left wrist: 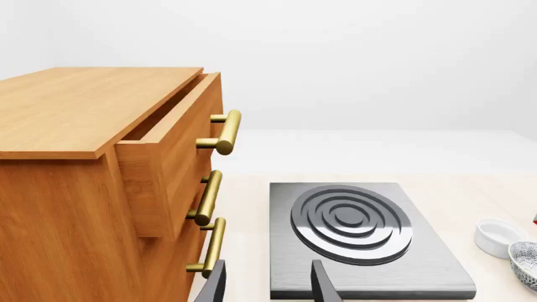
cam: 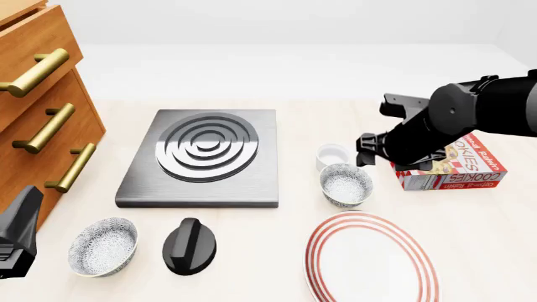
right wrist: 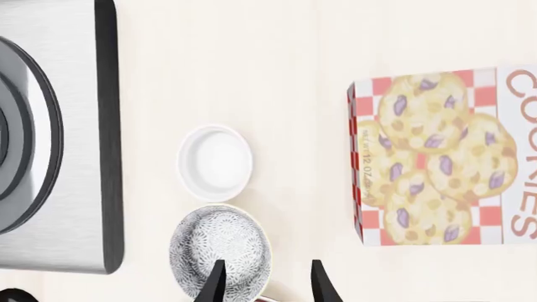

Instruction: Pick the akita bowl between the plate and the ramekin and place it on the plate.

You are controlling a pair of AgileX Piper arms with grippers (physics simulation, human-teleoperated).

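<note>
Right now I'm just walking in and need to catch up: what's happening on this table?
The right gripper hangs open above the akita bowl, which sits on the table between the ramekin and the plate. Nothing is held yet, and the plate has nothing on it. The left gripper waits open by the drawers, facing the stove. A second speckled bowl, a black knob and a cookie box lie untouched.

wooden drawer unit [left wrist: 92,182], stove plate [left wrist: 361,236], ramekin [left wrist: 498,236]
</note>
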